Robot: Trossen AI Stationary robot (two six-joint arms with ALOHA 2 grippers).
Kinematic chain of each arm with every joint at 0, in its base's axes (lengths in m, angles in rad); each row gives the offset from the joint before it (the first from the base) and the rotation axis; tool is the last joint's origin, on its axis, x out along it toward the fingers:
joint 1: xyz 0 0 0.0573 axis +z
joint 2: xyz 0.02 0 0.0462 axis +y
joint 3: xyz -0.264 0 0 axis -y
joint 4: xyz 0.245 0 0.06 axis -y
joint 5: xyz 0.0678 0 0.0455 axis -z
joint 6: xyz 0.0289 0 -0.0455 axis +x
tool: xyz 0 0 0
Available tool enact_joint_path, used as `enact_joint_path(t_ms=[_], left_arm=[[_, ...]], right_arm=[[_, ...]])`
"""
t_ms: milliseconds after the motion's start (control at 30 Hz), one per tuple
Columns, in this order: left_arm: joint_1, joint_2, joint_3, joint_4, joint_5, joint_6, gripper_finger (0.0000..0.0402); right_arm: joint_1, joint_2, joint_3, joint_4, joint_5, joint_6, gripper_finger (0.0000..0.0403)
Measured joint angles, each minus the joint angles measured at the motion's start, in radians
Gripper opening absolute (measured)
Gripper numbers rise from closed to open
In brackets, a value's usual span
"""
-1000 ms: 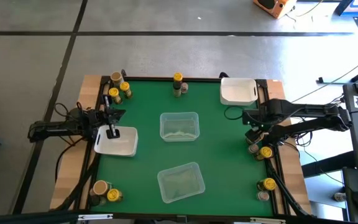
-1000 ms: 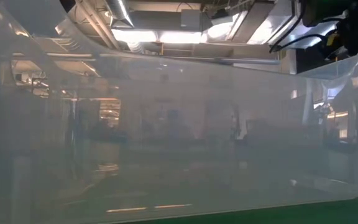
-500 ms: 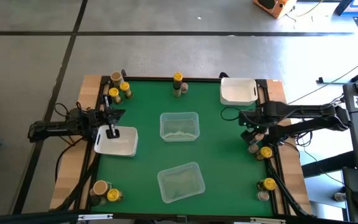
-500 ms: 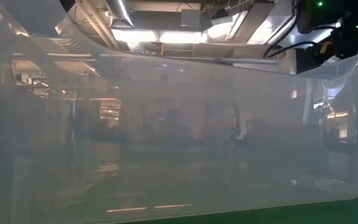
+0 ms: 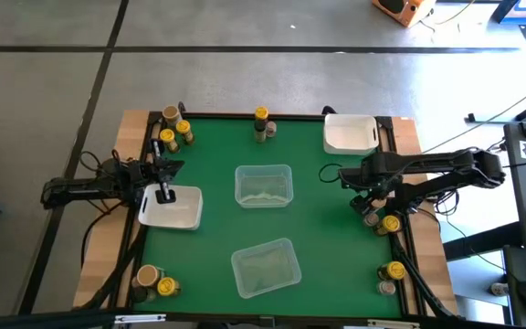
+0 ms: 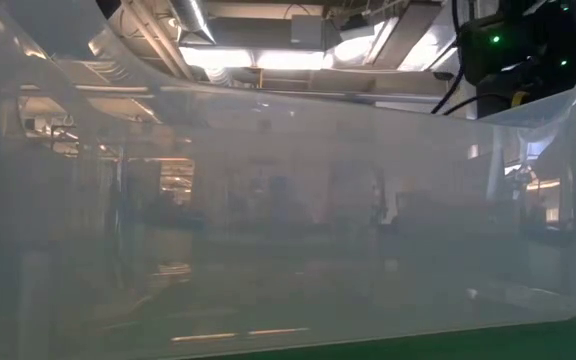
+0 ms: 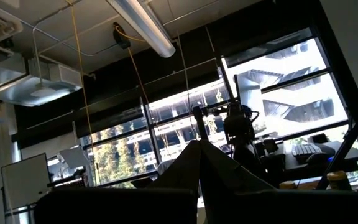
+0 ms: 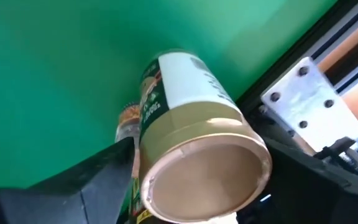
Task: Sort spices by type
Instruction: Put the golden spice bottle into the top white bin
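Observation:
Near the table's right edge, a spice jar with a tan lid (image 8: 204,174) and a white and green label stands on the green mat, with a yellow-lidded jar (image 5: 391,222) beside it. My right gripper (image 5: 366,206) points down over the tan-lidded jar. It is open, with a finger on each side of the lid (image 8: 201,152). A small jar (image 8: 128,118) stands just in front of it. My left gripper (image 5: 164,193) is shut and empty above the left white tray (image 5: 185,216), and points upward (image 7: 197,152).
More jars stand at the far left corner (image 5: 173,128), the far middle (image 5: 261,123), the near left (image 5: 153,280) and the near right (image 5: 393,271). Two clear tubs (image 5: 263,185) (image 5: 265,267) sit mid-table, and a second white tray (image 5: 351,133) sits at the far right. One tub's wall (image 6: 268,200) fills the low view.
My right gripper has sunk toward the jars at the table's right edge and has shifted a little toward the table's left.

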Motion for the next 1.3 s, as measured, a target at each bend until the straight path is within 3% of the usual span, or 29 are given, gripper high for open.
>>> enact_joint_path(t_ms=[467,933,1300], left_arm=[[0.0,0.0,0.0,0.0,0.0,0.0,0.0004],[0.0,0.0,0.0,0.001,-0.001,0.0,0.0003],[0.0,0.0,0.0,0.005,-0.001,0.001,0.0003]], right_arm=[[0.0,0.045,0.014,-0.013,0.007,-0.081,0.0288],[-0.012,0.045,0.305,-0.136,0.269,-0.131,0.0292],[-0.215,0.044,0.53,-0.138,0.416,-0.262,0.0293]])
